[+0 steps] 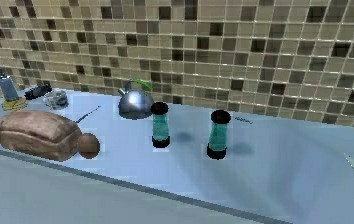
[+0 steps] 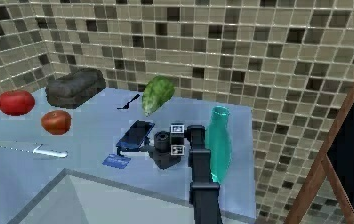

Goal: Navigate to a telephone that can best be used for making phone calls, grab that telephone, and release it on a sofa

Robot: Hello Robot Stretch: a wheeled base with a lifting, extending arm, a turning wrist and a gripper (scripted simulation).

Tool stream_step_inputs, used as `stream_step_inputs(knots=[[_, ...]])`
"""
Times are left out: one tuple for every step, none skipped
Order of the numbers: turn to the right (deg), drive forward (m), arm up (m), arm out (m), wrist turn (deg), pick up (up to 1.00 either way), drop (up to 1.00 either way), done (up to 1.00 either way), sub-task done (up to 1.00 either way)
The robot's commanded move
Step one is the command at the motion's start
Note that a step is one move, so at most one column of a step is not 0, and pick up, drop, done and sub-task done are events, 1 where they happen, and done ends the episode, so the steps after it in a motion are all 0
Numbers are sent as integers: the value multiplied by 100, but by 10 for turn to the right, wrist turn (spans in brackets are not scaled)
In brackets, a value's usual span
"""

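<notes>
Facing the tiled wall (image 1: 215, 40), we note a mosaic of small tan, brown and dark squares that meets the back of a pale blue counter (image 1: 285, 165). Nearest the wall stand a pump soap bottle and a metal kettle (image 1: 135, 103). Further out from the wall stand a first capped bottle (image 1: 160, 125) and a second capped bottle (image 1: 219, 135), both teal with black tops. Farthest from the wall, at the counter's front edge, lies a loaf of bread (image 1: 35, 135), with a round brown lump (image 1: 88, 146) just beside its end.

On the arm side view, the tiled wall (image 2: 265, 50) turns a corner behind the counter (image 2: 90, 132), and a dark board with a wooden edge (image 2: 347, 140) stands at the picture's right. Nearest the wall lie a dark loaf (image 2: 75, 87) and a head of lettuce (image 2: 158, 94). A tomato (image 2: 16, 102) and a red-brown apple (image 2: 55, 122) sit further out from the wall, and a knife (image 2: 30, 150) lies farther out again.

The telephone (image 2: 135, 128), a dark flat slab, lies on the counter, out from the wall past the lettuce. A small blue card (image 2: 115, 160) lies near it, farther from the wall. The arm (image 2: 202, 185) reaches toward the wall, with a teal bottle (image 2: 220, 145) just beside it. The gripper (image 2: 145, 148) sits at the telephone; we cannot tell whether they touch. We cannot tell how the jaws stand, nor whether they have hold of anything, since the telephone lies on the counter right at the gripper's far end.

Two white squares (image 2: 175, 128) at the arm's end carry black marks, which we cannot read as text. Any print on the blue card is too small to read.
</notes>
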Motion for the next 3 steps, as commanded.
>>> stream_step_inputs(knots=[[0,0,10,0,0,0,0,0,0],[0,0,6,0,0,0,0,0,0],[0,0,0,0,-450,0,0,0,0]])
